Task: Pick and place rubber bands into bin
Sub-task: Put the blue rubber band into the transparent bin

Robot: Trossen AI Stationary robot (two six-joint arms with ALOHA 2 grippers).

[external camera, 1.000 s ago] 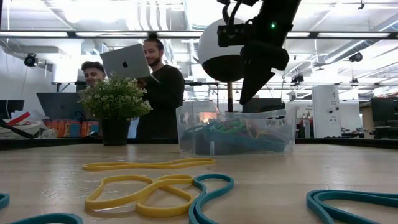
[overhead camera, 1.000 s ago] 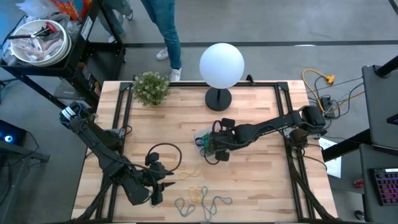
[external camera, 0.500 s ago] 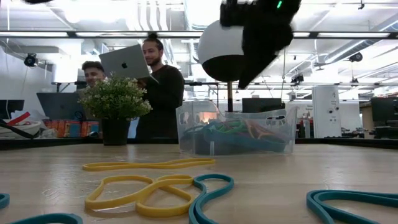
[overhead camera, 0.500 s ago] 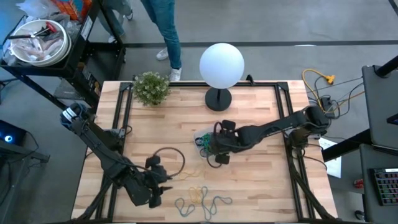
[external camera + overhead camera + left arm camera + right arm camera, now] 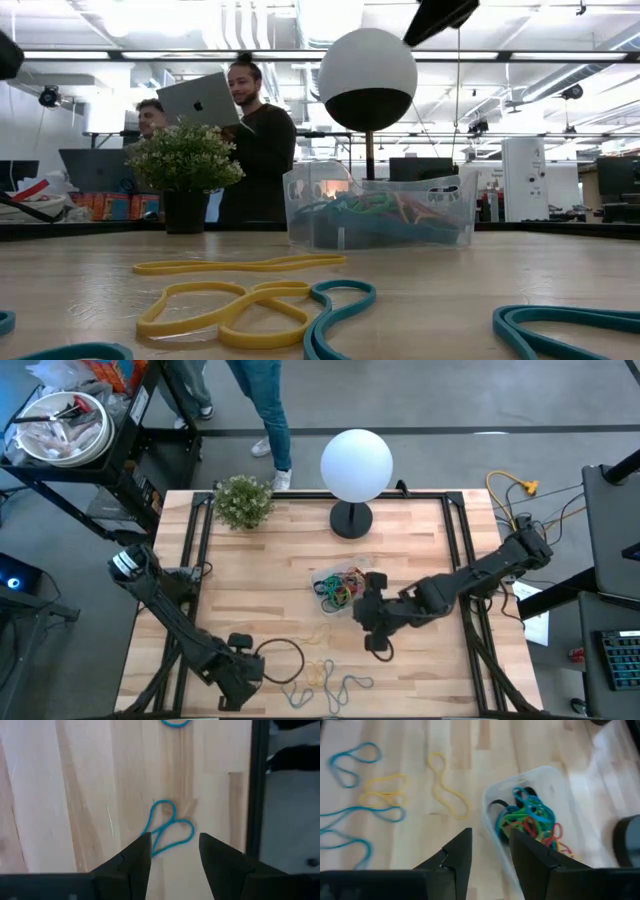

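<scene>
High view: globe lamp [image 5: 356,462] and potted plant [image 5: 243,501] behind bin [image 5: 338,588]; both fingers spread, empty.

The high view looks straight down on the whole table [image 5: 300,560]; the low view looks level across it, sharing the bin [image 5: 380,212].

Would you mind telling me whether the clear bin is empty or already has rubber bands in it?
Partly filled. The bin holds a tangle of rubber bands, green, blue, red and black, heaped on its floor; more bands lie outside on the table.
</scene>
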